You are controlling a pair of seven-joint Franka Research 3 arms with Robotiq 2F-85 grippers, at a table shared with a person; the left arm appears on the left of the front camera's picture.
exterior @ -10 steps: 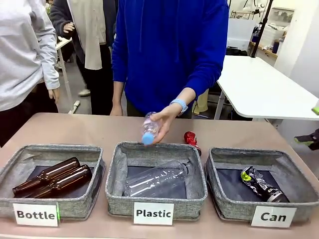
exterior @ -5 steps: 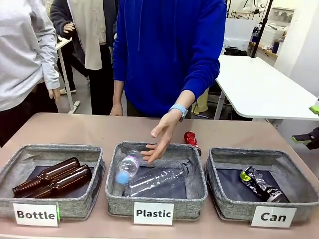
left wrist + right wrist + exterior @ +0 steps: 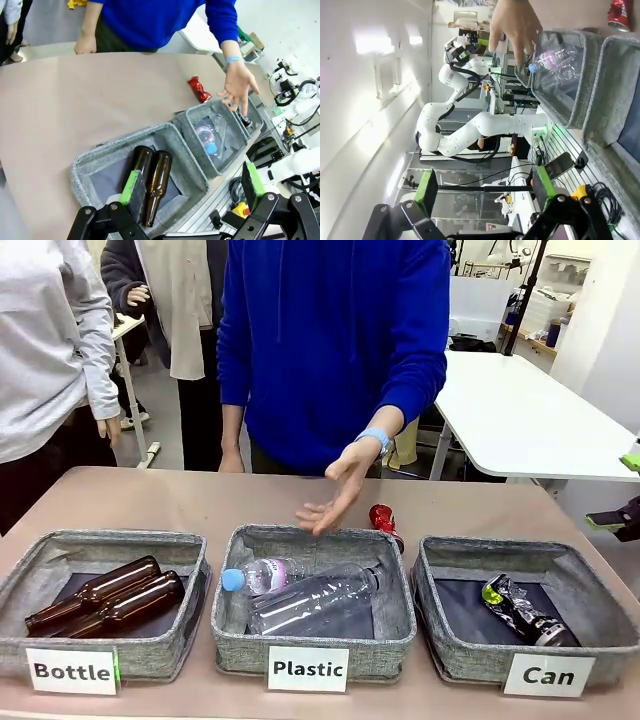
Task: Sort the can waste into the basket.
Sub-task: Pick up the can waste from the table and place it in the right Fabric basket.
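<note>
**Can basket** [image 3: 520, 547]: grey fabric, dark floor, white "Can" label [image 3: 549, 676] on its near wall. It is the landmark for every entry below.

**Silver-dark can** [image 3: 525, 612]: crushed, lying flat on the floor of the Can basket. Its long axis is diagonal. The green-printed end points to the basket's far-left corner, and the dark round end points to the near-right, close behind the label.

**Red can** [image 3: 385, 522]: crushed, lying on the bare table [image 3: 180, 500] outside the Can basket, just beyond its far-left corner. Its long axis runs roughly toward the person, with the nearer end leaning toward the Can basket. It does not touch a basket wall. It also shows in the left wrist view [image 3: 199, 89].

**Plastic basket** [image 3: 232, 630]: next on the left of the Can basket, holding two clear bottles [image 3: 315, 602]. One of them has a blue cap.

**Bottle basket** [image 3: 100, 540]: furthest left of the Can basket, holding two brown glass bottles [image 3: 105, 600].

**Person's hand** [image 3: 338, 488]: open with fingers spread, holding nothing, raised left of the Can basket and over the Plastic basket's far edge.

**Left gripper** [image 3: 190, 175]: jaws wide apart and empty, far left of the Can basket, off the Bottle basket's outer side.

**Right gripper** [image 3: 485, 189]: jaws wide apart and empty, off the Can basket's outer side.
</note>
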